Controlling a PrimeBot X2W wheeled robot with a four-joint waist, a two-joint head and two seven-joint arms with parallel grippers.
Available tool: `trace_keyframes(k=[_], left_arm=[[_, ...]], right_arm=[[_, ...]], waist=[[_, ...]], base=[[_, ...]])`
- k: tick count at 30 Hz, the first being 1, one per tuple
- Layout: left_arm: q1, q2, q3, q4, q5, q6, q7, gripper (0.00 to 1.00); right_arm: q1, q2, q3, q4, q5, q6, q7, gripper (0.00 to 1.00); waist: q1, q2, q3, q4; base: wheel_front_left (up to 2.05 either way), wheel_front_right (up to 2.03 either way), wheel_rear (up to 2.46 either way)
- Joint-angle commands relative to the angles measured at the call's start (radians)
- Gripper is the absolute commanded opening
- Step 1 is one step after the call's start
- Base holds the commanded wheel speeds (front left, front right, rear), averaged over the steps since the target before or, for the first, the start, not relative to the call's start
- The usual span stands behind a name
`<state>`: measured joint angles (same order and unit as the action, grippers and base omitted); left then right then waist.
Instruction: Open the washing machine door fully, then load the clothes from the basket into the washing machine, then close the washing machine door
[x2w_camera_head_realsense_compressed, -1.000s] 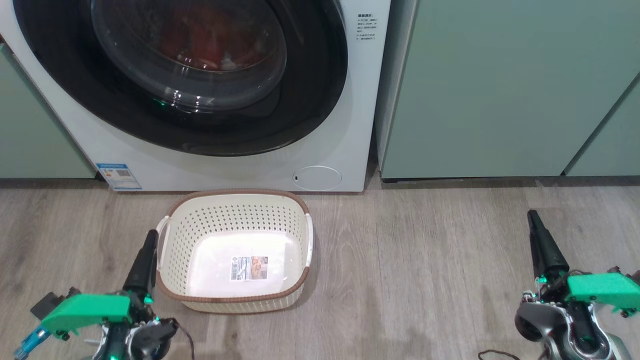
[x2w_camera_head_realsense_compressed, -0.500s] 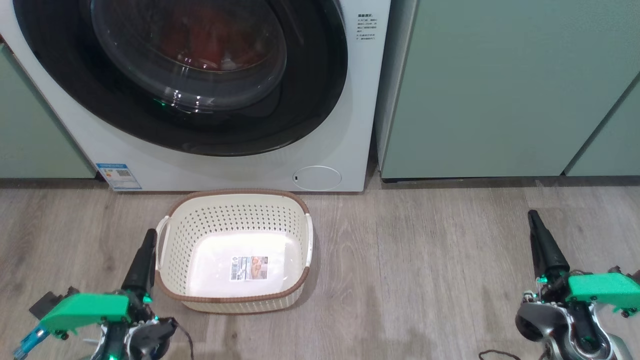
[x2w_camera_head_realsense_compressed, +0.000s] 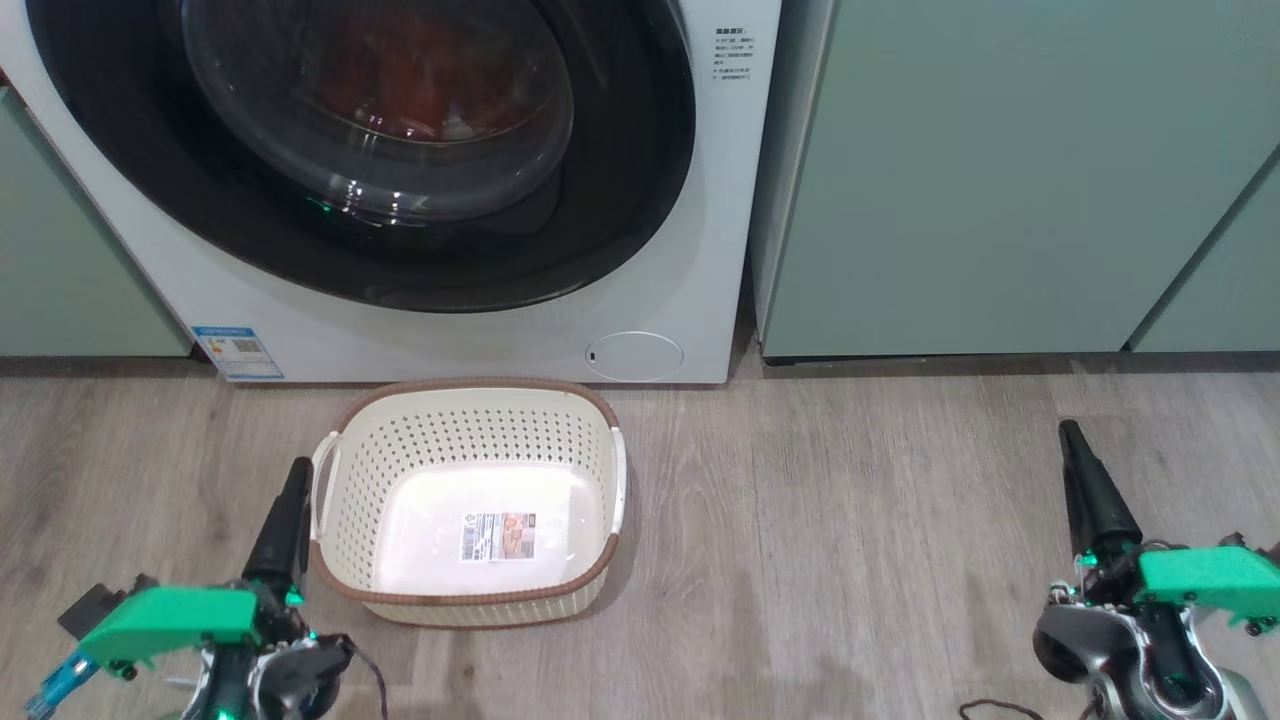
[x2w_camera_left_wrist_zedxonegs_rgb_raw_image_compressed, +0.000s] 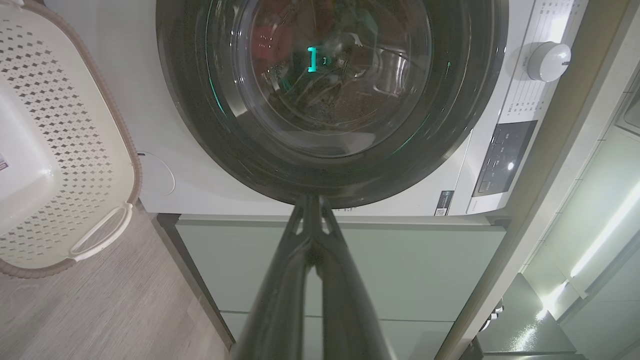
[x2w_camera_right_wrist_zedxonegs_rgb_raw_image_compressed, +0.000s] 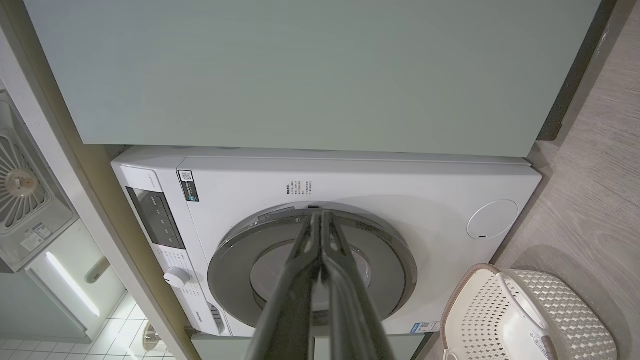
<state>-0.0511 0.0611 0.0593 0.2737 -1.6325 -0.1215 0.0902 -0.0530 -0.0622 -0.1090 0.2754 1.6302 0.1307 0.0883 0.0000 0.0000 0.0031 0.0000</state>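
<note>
- The washing machine door sat shut against the washing machine. The red clothes showed dimly through its glass, inside the drum.
- The basket stood empty on the floor just in front of the machine.
- All three steps appeared done, and nothing seemed left.
- The left gripper, beside the basket's left handle, and the right gripper, well off to the right, had fingers pressed together on nothing.
- Against the earlier frames nothing had moved, save perhaps a trace of shift in the right gripper.
</note>
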Motion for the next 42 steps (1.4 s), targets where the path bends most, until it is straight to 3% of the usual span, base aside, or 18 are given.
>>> trace_keyframes(k=[1,42], left_arm=[[-0.055,0.005,0.033,-0.029,0.006,-0.009,0.006,0.0],[-0.056,-0.002,0.042,-0.029,0.014,-0.009,0.013,0.0]], right_arm=[[-0.053,-0.003,0.016,-0.032,-0.004,0.0,0.008,0.0],[-0.054,0.003,0.007,-0.031,-0.012,0.0,0.015,0.0]], waist=[[0.0,0.0,0.0,0.0],[0.0,0.0,0.0,0.0]], base=[[0.0,0.0,0.0],[0.0,0.0,0.0]])
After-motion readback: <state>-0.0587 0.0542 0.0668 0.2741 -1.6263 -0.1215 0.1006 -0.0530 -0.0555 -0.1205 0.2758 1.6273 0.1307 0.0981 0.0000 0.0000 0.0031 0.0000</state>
